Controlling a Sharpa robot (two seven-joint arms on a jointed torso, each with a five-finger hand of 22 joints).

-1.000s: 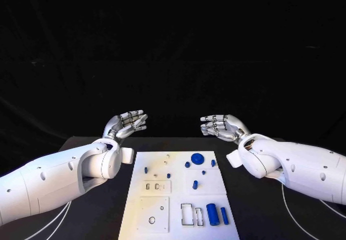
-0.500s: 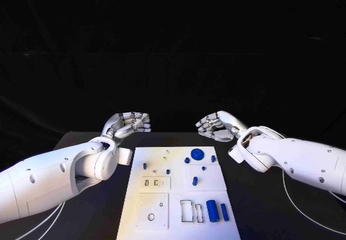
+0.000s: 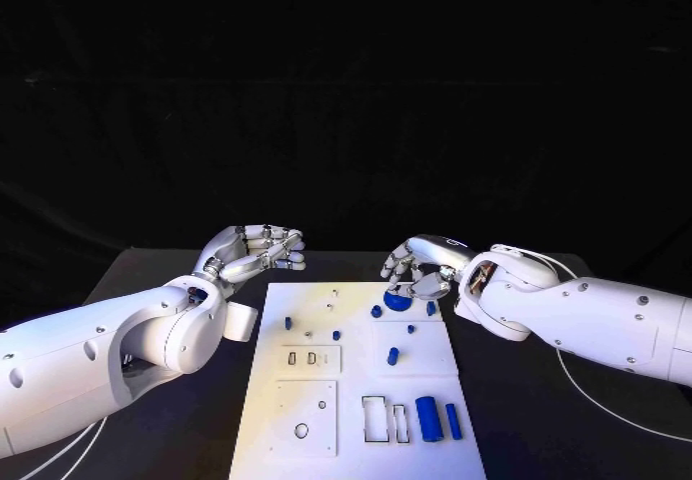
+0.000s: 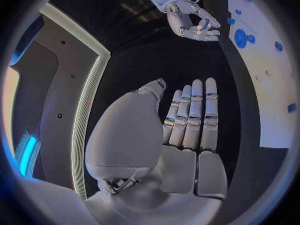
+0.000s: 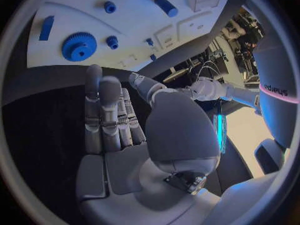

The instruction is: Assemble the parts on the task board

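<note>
I see the black tabletop point(image 3: 173, 275) carrying the white task board point(image 3: 361, 400), which lies lengthwise in the middle in front of me. Both white arms reach in from the sides toward the board's far end.

My left hand point(image 3: 253, 252) hangs above the tabletop just off the board's far left corner. In the head view its fingers look curled in a little, while the left wrist view shows them laid out straight and side by side point(image 4: 190, 120); it has hold of nothing and touches nothing.

My right hand point(image 3: 418, 268) hovers over the board's far right corner, fingers bent downward and spread, with nothing between them. Its fingertips hang well above the blue gear point(image 3: 395, 300); they do not touch it. The right wrist view shows the gear point(image 5: 79, 46) lying flat on the board, apart from the straight fingers point(image 5: 103, 110).

The blue parts are scattered over the board: a large cylinder point(image 3: 427, 415) and a thinner pin point(image 3: 451, 421) near the right front corner, a short peg point(image 3: 392, 355) mid-board, and small studs point(image 3: 338, 335) beside the gear and toward the left.
</note>
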